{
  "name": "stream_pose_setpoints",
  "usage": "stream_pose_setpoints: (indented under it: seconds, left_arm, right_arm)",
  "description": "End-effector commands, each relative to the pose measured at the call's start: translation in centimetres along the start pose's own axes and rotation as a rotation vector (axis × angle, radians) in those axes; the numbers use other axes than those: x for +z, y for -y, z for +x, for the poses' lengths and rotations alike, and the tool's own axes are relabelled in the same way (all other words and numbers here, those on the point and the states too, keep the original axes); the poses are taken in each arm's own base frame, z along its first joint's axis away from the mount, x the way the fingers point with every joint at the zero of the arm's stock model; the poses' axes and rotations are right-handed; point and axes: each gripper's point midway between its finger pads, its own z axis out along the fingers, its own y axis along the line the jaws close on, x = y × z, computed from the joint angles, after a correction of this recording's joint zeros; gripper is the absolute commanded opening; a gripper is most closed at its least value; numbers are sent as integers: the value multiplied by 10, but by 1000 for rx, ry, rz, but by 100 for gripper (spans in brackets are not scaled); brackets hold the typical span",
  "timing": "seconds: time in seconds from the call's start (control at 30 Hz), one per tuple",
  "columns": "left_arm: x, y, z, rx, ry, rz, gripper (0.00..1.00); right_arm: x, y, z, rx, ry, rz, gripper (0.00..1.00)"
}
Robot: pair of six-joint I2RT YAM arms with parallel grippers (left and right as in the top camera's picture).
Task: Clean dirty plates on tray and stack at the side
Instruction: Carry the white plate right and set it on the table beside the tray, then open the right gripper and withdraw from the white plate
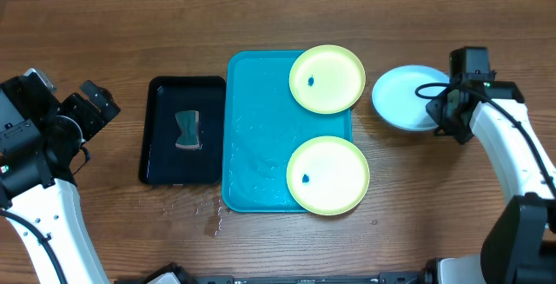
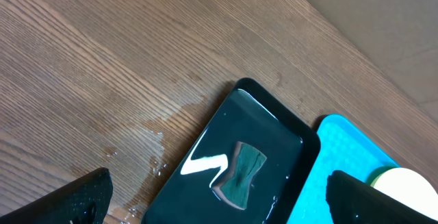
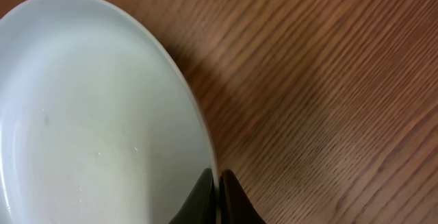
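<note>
The cyan plate (image 1: pixel 405 98) is held above the table (image 1: pixel 391 232) at the right of the overhead frame. It is off the turquoise tray (image 1: pixel 256 128) and just beside that tray's right edge. In the right wrist view its bowl shows no blue specks. The right jaws are pressed together on its right rim, one finger inside the rim and one outside over the wood. It looks like the first plate of the side stack, still held and not yet set down.

Outward to the left, two yellow-green plates sit on the right half of the tray, and both overhang its right rim. The upper plate (image 1: pixel 327 78) is just beside the cyan one, and the lower plate (image 1: pixel 327 175) is farther toward the bottom of the frame. Each carries a blue speck left of its centre, so both still need cleaning.

The coming move likely turns on this: both dirty plates lie left of the right jaws, and the upper one is nearer, straight across the cyan plate. Its overhanging right rim faces those jaws. Being round, it offers no preferred axis, and any stretch of free rim will do.

The left jaws stand wide at the far left of the frame. The black tray (image 1: pixel 156 158) lies between them and the turquoise tray. A dark sponge (image 1: pixel 188 130) rests in its wet bottom, its long axis running up and down in the overhead frame. The left arm is the nearer one to it.
</note>
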Motion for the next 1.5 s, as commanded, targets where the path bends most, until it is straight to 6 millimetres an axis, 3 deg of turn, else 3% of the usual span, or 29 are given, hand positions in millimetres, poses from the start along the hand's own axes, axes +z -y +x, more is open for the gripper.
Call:
stream_pose_setpoints:
  seconds: [0.0, 0.27, 0.47, 0.9, 1.03, 1.2, 1.37, 1.47]
  left_arm:
    - [-2, 2, -4, -8, 6, 14, 100]
    - [-2, 2, -4, -8, 6, 14, 100]
    - [-2, 2, -4, -8, 6, 14, 100]
    - [-2, 2, -4, -8, 6, 14, 100]
    - [-2, 2, -4, -8, 6, 14, 100]
    - [-2, 2, -4, -8, 6, 14, 100]
    - [-2, 2, -4, -8, 7, 14, 100]
    - [-2, 2, -4, -8, 6, 14, 100]
  right_arm:
    - [14, 5, 4, 4, 2, 28, 4]
    - [42, 8, 17, 10, 13, -3, 4]
    - [57, -7, 36, 2, -42, -128, 4]
    - [59, -6, 48, -26, -86, -140, 6]
    - [58, -9, 53, -57, -111, -161, 20]
    - [57, -13, 57, -84, -135, -189, 24]
    - [54, -20, 67, -158, -180, -243, 39]
    - [53, -21, 69, -163, -190, -248, 41]
